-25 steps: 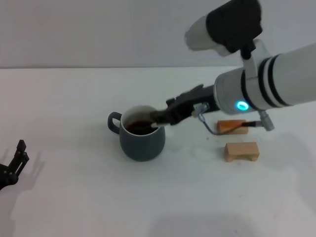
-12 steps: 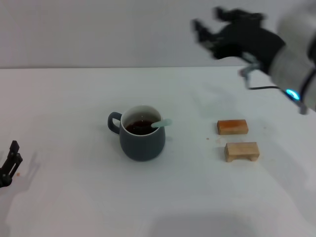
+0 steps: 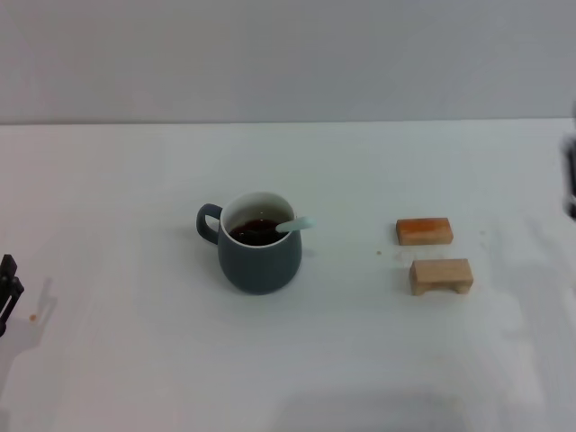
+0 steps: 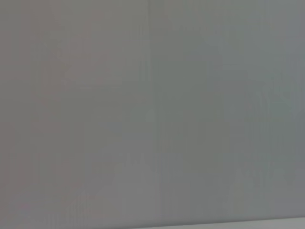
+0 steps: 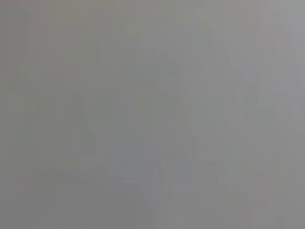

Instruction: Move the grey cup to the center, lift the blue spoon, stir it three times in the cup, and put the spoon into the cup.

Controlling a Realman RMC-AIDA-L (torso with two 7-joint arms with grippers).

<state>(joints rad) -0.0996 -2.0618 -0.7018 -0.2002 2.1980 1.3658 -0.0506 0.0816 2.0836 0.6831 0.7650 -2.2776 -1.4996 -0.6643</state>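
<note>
The grey cup (image 3: 259,255) stands upright near the middle of the white table (image 3: 135,180), its handle pointing left and dark liquid inside. The blue spoon (image 3: 295,224) rests in the cup, its pale handle leaning over the right side of the rim and its bowl hidden in the liquid. Nothing touches either of them. Only a dark sliver of my left gripper (image 3: 7,281) shows at the far left edge, low by the table. A dark blurred sliver of my right gripper (image 3: 571,180) shows at the far right edge. Both wrist views show only plain grey.
Two small wooden blocks lie to the right of the cup: an orange-topped block (image 3: 424,231) and, nearer to me, a pale block (image 3: 441,275). A grey wall stands behind the table's far edge.
My right arm let go of the spoon in the cup, rose up and to the right, and is now almost out of view. The left gripper slid further left. Cup and spoon stayed put.
</note>
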